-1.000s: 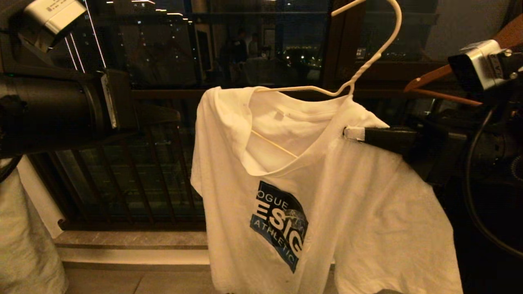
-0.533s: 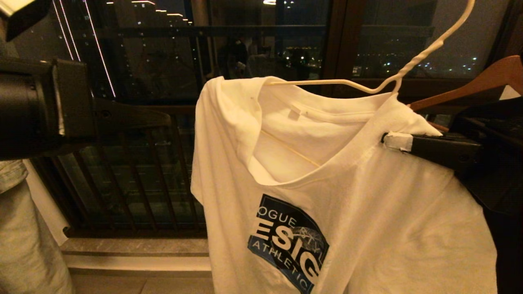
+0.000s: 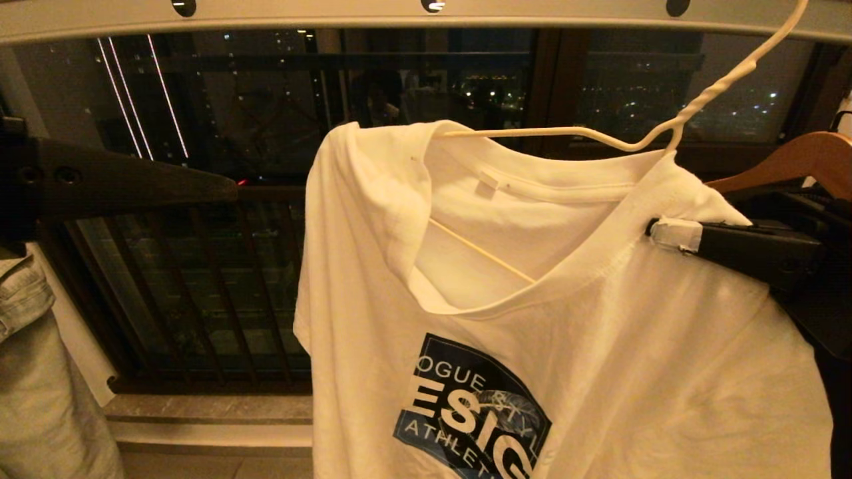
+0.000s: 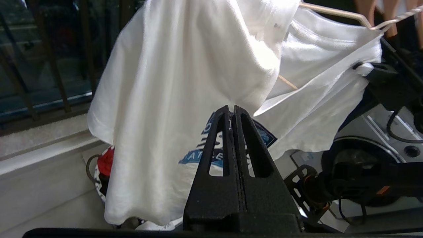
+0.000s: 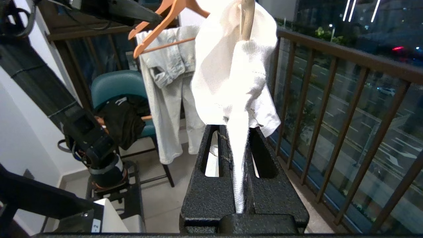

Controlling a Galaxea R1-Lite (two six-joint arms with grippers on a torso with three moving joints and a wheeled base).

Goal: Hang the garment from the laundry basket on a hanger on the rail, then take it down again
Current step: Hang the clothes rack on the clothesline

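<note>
Night balcony, dark railing (image 3: 219, 286); right end effector (image 3: 655, 229) clamped on garment (image 3: 599, 346); left end effector (image 3: 229, 189) pressed together, empty.

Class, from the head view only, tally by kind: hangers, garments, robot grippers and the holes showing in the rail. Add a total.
Hangers: 2 (white wire hanger, wooden hanger)
Garments: 2 (T-shirt, pale grey garment)
Grippers: 2 (left gripper, right gripper)
Holes in the rail: 3
Total: 9
</note>
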